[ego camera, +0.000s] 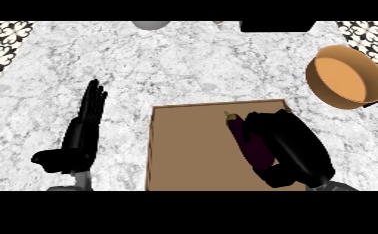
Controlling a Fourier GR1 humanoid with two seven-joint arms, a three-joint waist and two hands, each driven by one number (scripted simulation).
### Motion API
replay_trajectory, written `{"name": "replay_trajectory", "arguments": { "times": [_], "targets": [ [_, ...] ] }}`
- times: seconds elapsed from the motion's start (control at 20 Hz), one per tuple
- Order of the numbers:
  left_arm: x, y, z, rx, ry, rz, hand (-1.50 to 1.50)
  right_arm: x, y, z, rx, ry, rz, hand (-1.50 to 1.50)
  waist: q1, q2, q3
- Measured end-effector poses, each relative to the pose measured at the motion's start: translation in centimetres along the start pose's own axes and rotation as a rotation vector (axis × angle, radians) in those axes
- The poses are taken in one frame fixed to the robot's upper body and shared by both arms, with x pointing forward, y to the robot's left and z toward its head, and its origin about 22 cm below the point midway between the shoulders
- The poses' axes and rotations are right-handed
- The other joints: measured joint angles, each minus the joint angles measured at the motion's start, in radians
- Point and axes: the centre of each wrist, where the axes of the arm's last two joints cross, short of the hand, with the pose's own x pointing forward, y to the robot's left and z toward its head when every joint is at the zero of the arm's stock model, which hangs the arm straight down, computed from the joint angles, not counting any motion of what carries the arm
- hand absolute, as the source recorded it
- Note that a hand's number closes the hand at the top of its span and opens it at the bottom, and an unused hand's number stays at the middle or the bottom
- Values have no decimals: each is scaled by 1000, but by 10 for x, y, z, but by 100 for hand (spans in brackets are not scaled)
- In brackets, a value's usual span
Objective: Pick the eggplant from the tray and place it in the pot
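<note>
The left hand (83, 128) rests at the left of the desk (192, 73), fingers straight, pressed together and pointing up, holding nothing. Just right of it lies the brown tray (188, 148), flat on the desk and reaching the view's lower edge. The eggplant (247, 140) lies on the tray's right part, long axis running up and down, its green stem toward the far edge. The right hand (295, 150) lies against the eggplant's right side, its fingers curled over the fruit and the thumb hooked in below its near end, so it looks to be closing round it; whether the fruit has left the tray cannot be told. Farther right and higher up, near the edge, stands the orange pot (344, 76), apart from the tray.

The step in hand seems to be the grasp. Next, the hand would need to lift the eggplant clear of the tray, carry it up and right, and let go above the pot's mouth.
</note>
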Motion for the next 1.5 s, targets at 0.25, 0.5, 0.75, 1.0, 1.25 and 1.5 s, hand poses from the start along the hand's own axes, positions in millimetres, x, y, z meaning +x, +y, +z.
{"name": "replay_trajectory", "arguments": {
  "times": [0.25,0.5,0.75,1.0,1.25,1.5],
  "targets": [
    [0,1,0,3,0,0,0,20,-39,20,-186,-3,-2,150,-2,0,0],
    [-3,-6,-3,0,1,0,0,21,-71,38,-299,87,43,150,0,1,0],
    [0,0,4,-6,0,7,0,7,-93,41,-370,198,63,150,7,2,0],
    [6,0,1,-8,-2,4,0,-31,-107,36,-408,298,72,150,9,3,0],
    [1,-4,-5,-10,-2,5,0,-75,-131,30,-420,364,79,150,10,4,0],
    [-3,1,-3,-14,-2,5,0,-130,-135,24,-425,419,80,150,14,5,0]
  ]
}}
